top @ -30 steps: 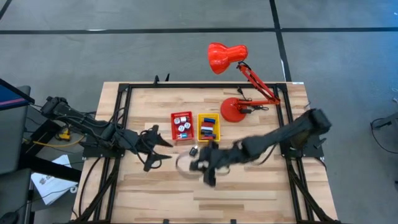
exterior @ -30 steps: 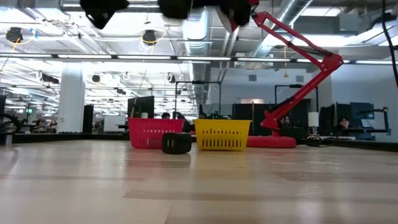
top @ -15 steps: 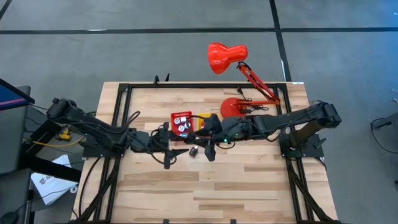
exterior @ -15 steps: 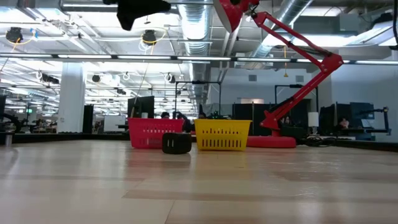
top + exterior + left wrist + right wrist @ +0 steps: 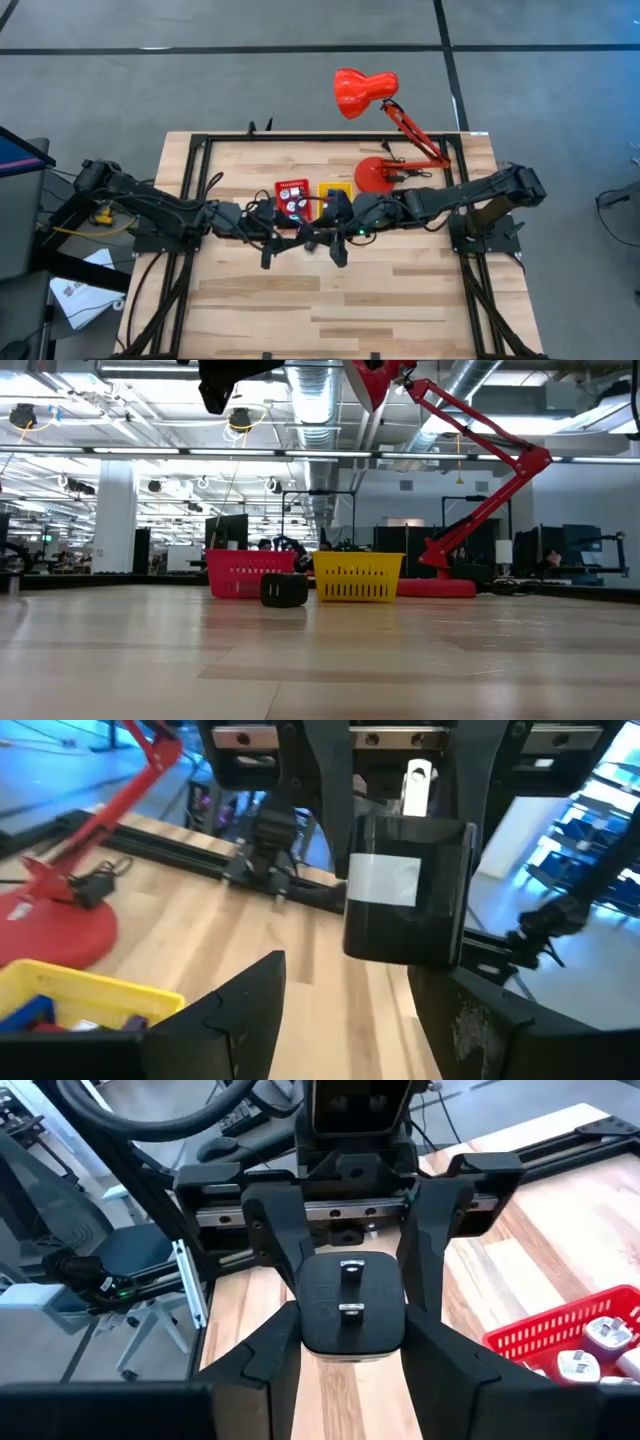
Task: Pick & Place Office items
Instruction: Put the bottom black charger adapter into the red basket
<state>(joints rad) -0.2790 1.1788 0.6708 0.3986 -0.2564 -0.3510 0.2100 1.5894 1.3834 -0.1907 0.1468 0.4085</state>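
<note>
Held item: small black plastic charger block [image 5: 350, 1305], rounded-square, matte, two short metal prongs on one face, pale rectangular label on a side. Raised above the table, at mid-table just in front of the two bins.

Right gripper [image 5: 352, 1335]: clamped on the block, one dark finger pressed to each flank. Arm stretched high and nearly flat from the right table edge towards the centre.

Left gripper [image 5: 345, 975]: parted, fingers flanking the block's opposite end, nose to nose with the right gripper. Contact with the block not discernible. Arm likewise extended high from the left edge.

Loose item: squat black rounded piece [image 5: 283, 590], resting on the table in front of the bins, between them in the low view.

Red square plastic bin [image 5: 292, 200]: slotted basket walls, holding small white plug-like pieces [image 5: 600, 1335].

Yellow square plastic bin [image 5: 358, 577]: same slotted pattern, just beside the red one, holding small blue and red pieces [image 5: 30, 1010].

Red metal desk lamp [image 5: 365, 92]: round flat base on the table behind the yellow bin, jointed arm, bulbous shade reaching past the far edge.

Table [image 5: 400, 290]: pale wooden planks, visible grain, black metal frame rails.
</note>
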